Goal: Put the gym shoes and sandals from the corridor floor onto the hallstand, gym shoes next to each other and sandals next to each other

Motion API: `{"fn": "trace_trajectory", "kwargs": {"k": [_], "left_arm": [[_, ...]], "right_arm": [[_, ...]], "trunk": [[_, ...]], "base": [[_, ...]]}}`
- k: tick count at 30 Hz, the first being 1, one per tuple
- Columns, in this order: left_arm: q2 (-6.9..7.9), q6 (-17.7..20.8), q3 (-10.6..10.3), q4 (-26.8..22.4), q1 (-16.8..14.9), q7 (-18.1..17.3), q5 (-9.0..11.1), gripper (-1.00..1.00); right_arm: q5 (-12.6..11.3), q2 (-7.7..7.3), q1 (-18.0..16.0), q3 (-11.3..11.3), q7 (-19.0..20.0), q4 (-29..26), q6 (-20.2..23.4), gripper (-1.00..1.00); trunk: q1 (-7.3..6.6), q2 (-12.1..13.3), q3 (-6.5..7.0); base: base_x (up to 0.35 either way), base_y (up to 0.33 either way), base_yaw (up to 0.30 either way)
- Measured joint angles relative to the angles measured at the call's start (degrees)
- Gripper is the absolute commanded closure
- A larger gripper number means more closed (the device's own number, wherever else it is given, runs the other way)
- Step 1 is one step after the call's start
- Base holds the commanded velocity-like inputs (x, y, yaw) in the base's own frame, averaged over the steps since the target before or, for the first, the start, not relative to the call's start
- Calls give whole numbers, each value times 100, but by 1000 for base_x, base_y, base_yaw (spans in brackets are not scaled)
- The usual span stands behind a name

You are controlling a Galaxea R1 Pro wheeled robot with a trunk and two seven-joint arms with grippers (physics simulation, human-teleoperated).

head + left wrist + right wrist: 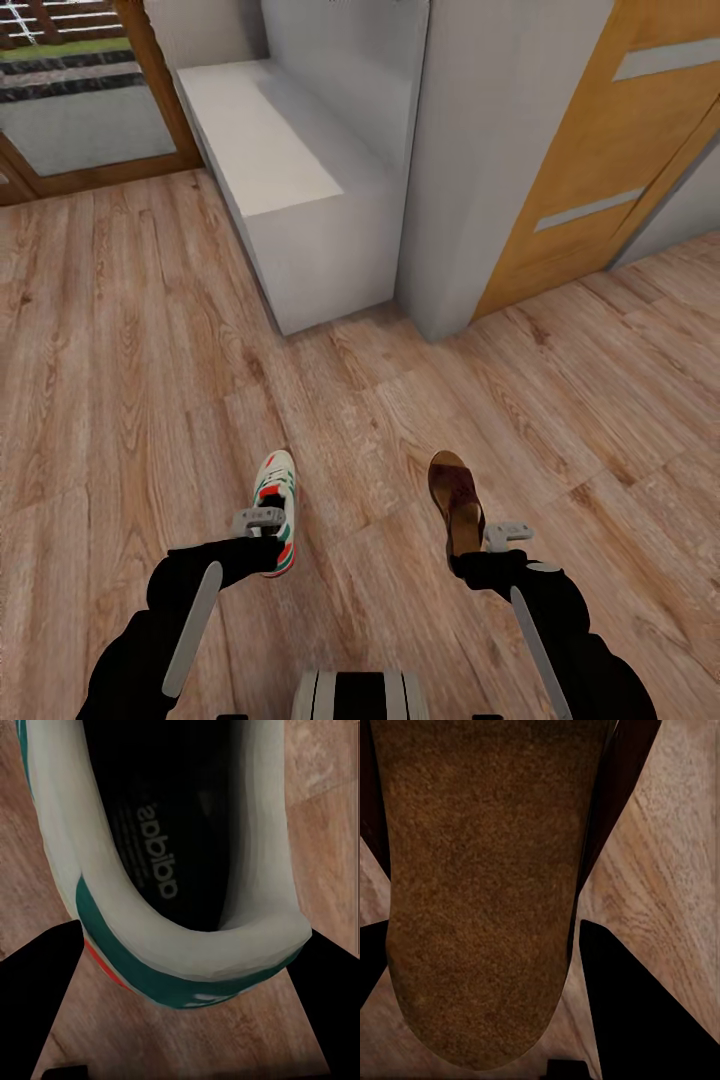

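Observation:
My left gripper [262,545] is shut on the heel of a white gym shoe [277,500] with green stripes and red accents. In the left wrist view the shoe's heel rim [187,937] sits between the dark fingers [45,975]. My right gripper [470,557] is shut on the heel end of a dark brown sandal [455,495], whose tan footbed [480,885] lies between the fingers [622,982] in the right wrist view. Both point away from me over the wood-plank floor [130,380]. Ahead stands a light grey low bench unit [300,250]; its wall letters are out of view. The other shoe and sandal are out of view.
A grey wall pillar [490,150] rises right of the bench, with a wooden door [600,150] beyond it. A wood-framed glass door [80,110] is at the far left. My base [360,695] shows at the near edge. Open floor lies between me and the bench.

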Motion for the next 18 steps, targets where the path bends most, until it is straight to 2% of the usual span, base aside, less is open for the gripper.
{"fn": "trace_trajectory", "kwargs": {"k": [9,18], "left_arm": [[23,-9,48,0,5,-45,5,100],[11,-23,-17,-4,7,-50,7,100]], "right_arm": [[11,0,-1,0,-2,0,7,100],[4,0,-1,0,-3,0,8,100]], "trunk": [[-198,361,162],[-395,722,323]], "base": [[0,0,0],[0,0,0]]}}
